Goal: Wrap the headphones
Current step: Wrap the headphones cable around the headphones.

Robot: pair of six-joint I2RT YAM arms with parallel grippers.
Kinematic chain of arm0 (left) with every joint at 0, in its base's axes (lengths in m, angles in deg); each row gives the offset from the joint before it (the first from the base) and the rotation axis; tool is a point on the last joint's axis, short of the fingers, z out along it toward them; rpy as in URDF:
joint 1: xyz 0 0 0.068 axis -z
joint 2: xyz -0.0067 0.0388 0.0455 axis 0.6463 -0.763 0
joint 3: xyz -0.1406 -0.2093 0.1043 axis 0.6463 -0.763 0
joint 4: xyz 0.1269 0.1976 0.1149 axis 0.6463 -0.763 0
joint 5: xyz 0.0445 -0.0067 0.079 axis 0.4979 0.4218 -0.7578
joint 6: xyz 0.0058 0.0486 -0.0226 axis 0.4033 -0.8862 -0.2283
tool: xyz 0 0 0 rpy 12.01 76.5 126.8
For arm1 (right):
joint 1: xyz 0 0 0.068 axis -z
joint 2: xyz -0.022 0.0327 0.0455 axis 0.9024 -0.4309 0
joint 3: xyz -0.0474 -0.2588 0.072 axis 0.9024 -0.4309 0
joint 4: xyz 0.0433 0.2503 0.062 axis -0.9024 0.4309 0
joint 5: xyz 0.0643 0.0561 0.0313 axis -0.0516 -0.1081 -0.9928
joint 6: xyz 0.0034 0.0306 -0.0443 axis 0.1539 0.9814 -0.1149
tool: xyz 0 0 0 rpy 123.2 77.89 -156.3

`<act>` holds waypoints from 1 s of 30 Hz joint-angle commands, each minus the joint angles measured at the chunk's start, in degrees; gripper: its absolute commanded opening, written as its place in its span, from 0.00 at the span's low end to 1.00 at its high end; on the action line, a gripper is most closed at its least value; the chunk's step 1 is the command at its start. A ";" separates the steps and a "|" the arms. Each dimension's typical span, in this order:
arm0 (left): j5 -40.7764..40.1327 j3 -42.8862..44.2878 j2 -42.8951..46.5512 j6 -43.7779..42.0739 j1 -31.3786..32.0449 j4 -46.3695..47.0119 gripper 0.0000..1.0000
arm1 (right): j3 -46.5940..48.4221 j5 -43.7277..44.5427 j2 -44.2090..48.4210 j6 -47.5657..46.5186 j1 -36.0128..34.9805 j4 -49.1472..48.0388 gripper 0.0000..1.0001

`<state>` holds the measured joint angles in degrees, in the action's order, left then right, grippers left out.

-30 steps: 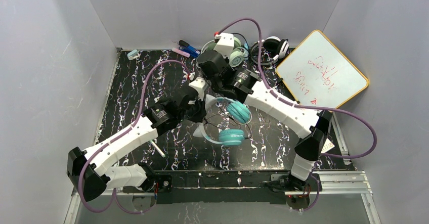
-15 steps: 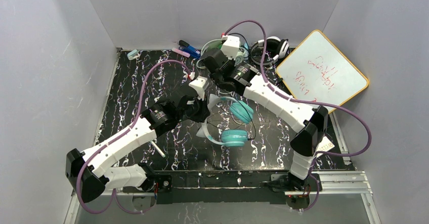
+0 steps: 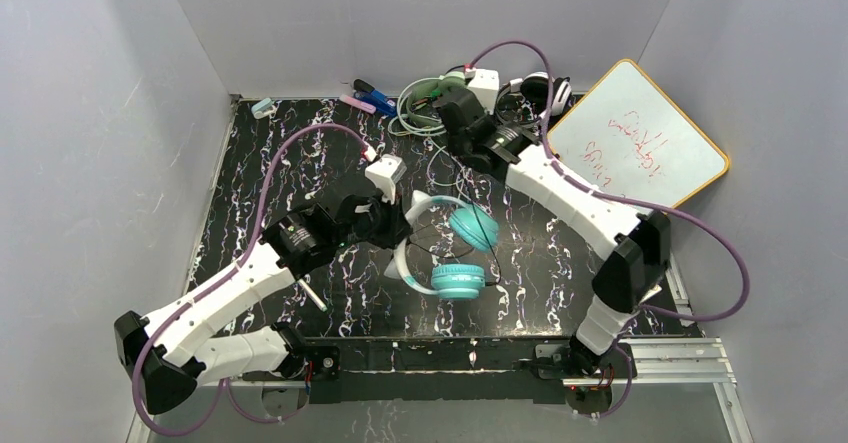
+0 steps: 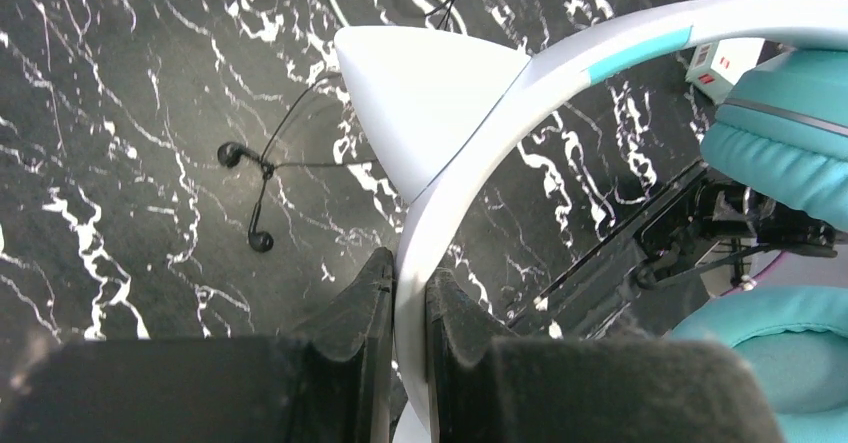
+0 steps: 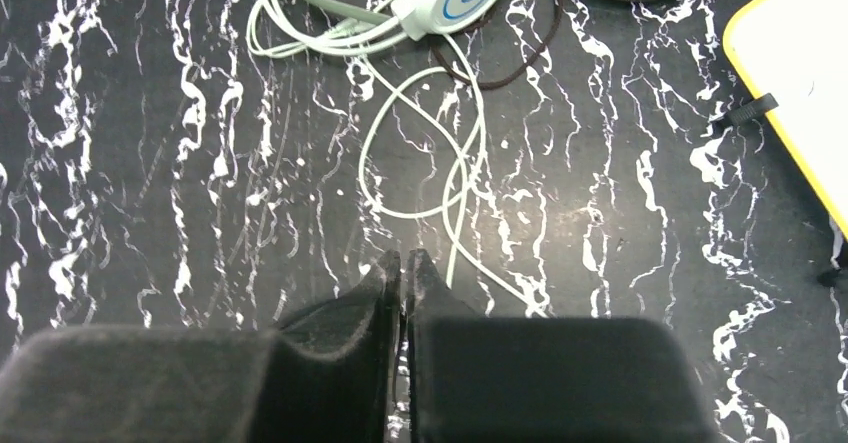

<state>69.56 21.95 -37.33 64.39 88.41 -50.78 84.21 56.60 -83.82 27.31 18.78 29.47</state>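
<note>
The teal headphones [image 3: 472, 226] with a white cat-ear band [image 4: 470, 153] hang in the air over mid-table, both cups to the right of my left gripper [image 3: 398, 225]. That gripper [image 4: 410, 268] is shut on the white band just below one cat ear. My right gripper [image 3: 447, 123] hangs over the back of the table. Its jaws [image 5: 403, 263] are together with nothing seen between them, just left of the pale cable [image 5: 440, 143] of the mint-green headphones [image 3: 420, 98]. A black-and-white headset [image 3: 545, 88] sits at the back right.
A yellow-framed whiteboard [image 3: 640, 138] leans at the back right corner. Pens [image 3: 370, 98] lie at the back wall. Black earbuds [image 4: 245, 198] on a thin wire rest on the marbled table beside the teal band.
My right gripper has moved to the right and lower down, by the mint-green set. The left arm has shifted slightly, still gripping the band.
</note>
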 commanded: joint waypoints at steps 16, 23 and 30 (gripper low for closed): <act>-10.24 12.88 4.38 1.10 0.38 -23.37 0.00 | -40.70 -30.87 41.37 -22.30 3.52 -31.07 0.62; -13.87 24.92 1.29 5.31 0.38 -33.81 0.00 | -54.62 -33.00 51.18 -19.97 3.58 -36.31 0.82; -14.42 33.32 1.08 11.72 0.40 -38.81 0.00 | -63.69 -28.66 58.36 -17.10 3.51 -39.40 0.94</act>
<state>55.85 49.53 -36.70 70.07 88.49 -86.43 22.75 25.49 -28.92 8.25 22.39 -4.89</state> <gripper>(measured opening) 0.090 0.923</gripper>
